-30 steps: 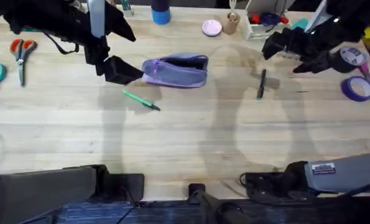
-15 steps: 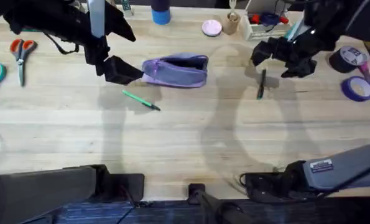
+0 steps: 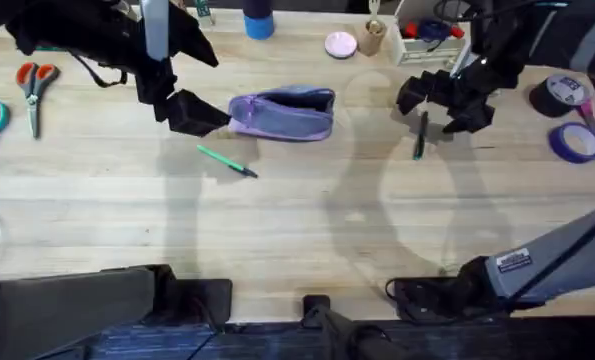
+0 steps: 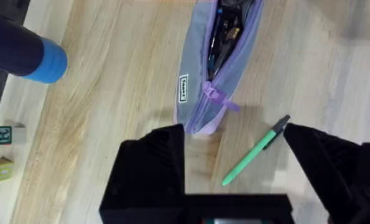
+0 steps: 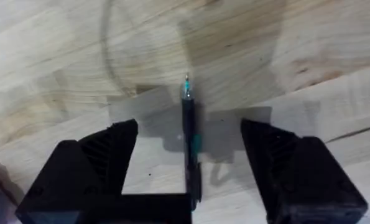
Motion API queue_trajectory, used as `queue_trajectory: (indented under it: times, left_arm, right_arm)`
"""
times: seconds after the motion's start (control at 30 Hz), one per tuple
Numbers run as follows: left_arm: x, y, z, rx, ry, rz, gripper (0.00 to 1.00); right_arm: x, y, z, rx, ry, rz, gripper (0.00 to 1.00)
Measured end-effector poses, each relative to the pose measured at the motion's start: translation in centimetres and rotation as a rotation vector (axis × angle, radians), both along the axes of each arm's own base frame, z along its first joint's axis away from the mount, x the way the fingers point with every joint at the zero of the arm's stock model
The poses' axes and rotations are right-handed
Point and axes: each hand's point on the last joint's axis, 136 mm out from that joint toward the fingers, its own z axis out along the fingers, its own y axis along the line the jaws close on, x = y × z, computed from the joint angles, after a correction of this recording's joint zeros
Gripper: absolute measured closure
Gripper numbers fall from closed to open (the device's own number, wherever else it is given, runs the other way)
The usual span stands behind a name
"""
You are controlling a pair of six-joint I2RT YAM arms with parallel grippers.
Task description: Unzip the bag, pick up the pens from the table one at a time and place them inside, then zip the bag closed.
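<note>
Bright, even light falls from above on the pale bench (image 3: 297,220). Soft, doubled arm shadows curve across the wood just below the right pincer (image 3: 443,104). Under that pincer a grey shadow pools around the dark pen (image 5: 189,149). The near pincer fingers (image 4: 148,180) look soft and blurred.

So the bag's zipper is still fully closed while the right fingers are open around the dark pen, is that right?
Not quite: the bag is already unzipped, and the left wrist view shows its top gaping with dark contents inside. The rest holds: the right fingers are open on either side of the dark pen.
</note>
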Motion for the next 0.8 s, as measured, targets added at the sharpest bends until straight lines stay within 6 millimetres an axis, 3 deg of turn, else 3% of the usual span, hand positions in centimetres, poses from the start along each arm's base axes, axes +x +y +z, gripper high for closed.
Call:
queue_trajectory:
  times: [0.27, 0.43, 0.6, 0.7, 0.8]
  left_arm:
    - [0.0, 0.0, 0.0, 0.000, 0.000, 0.000, 0.007]
    - [0.0, 0.0, 0.0, 0.000, 0.000, 0.000, 0.007]
    - [0.0, 0.0, 0.0, 0.000, 0.000, 0.000, 0.007]
    - [0.0, 0.0, 0.0, 0.000, 0.000, 0.000, 0.008]
    - [0.0, 0.0, 0.0, 0.000, 0.000, 0.000, 0.007]
  right_arm:
    - [-0.2, 0.0, -0.5, -0.010, 0.018, -0.001, 0.032]
    - [-0.5, -0.9, -0.6, -0.050, 0.032, -0.017, 0.429]
    - [-0.6, -1.4, -0.6, -0.073, 0.036, -0.023, 0.670]
    - [-0.4, -1.8, -0.5, -0.087, 0.031, -0.031, 0.927]
    - [-0.2, -1.8, -0.4, -0.084, 0.023, -0.030, 0.968]
